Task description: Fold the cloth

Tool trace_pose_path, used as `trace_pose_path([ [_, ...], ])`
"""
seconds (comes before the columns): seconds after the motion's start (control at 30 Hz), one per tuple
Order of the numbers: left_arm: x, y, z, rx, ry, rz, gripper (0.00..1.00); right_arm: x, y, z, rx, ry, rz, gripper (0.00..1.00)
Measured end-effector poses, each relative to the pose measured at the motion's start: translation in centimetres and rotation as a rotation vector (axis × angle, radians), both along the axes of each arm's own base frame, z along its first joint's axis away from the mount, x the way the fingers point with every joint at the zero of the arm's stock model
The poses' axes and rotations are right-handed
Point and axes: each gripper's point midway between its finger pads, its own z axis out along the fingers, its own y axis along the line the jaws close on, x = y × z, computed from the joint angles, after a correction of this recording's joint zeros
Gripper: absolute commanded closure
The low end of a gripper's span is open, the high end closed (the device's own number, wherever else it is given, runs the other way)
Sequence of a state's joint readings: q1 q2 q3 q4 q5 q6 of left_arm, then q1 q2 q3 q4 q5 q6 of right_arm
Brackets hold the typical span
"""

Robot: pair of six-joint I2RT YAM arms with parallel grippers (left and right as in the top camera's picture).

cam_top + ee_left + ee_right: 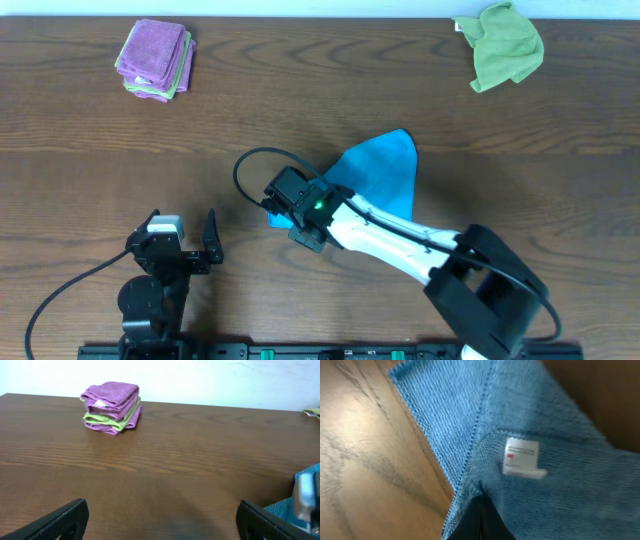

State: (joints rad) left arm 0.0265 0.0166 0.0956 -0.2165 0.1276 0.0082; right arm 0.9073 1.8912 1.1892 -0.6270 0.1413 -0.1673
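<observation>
A blue cloth [385,172] lies near the middle of the table, partly folded over itself. My right gripper [283,212] is shut on the blue cloth at its near-left edge. In the right wrist view the closed fingertips [480,502] pinch a doubled edge of the blue cloth [560,480], with a white label [521,457] just beyond them. My left gripper [183,240] is open and empty at the front left, apart from the cloth. In the left wrist view its fingers [162,520] frame bare table, and a bit of the blue cloth [285,508] shows at the right.
A folded stack of purple and green cloths [155,60] sits at the back left, also in the left wrist view [112,407]. A crumpled green cloth [505,45] lies at the back right. A black cable [250,165] loops left of the right gripper.
</observation>
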Motion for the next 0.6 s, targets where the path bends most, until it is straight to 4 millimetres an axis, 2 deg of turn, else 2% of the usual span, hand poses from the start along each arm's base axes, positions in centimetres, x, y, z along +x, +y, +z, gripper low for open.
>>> trace_pose_path([
  [0.2,0.0,0.0,0.0,0.0,0.0,0.0,0.05,0.4,0.2,-0.3,0.001,-0.008,-0.02,0.99],
  [0.33,0.0,0.0,0.0,0.0,0.0,0.0,0.05,1.8,1.7,1.4,0.052,-0.048,-0.039,0.99],
  [0.43,0.0,0.0,0.0,0.0,0.0,0.0,0.04,4.0,3.8,3.8,0.14,-0.114,-0.055,0.99],
  [0.5,0.0,0.0,0.0,0.0,0.0,0.0,0.05,6.2,4.9,5.6,0.212,-0.172,-0.079,0.99],
  [0.6,0.0,0.0,0.0,0.0,0.0,0.0,0.05,9.5,5.4,7.8,0.304,-0.253,-0.127,0.99],
])
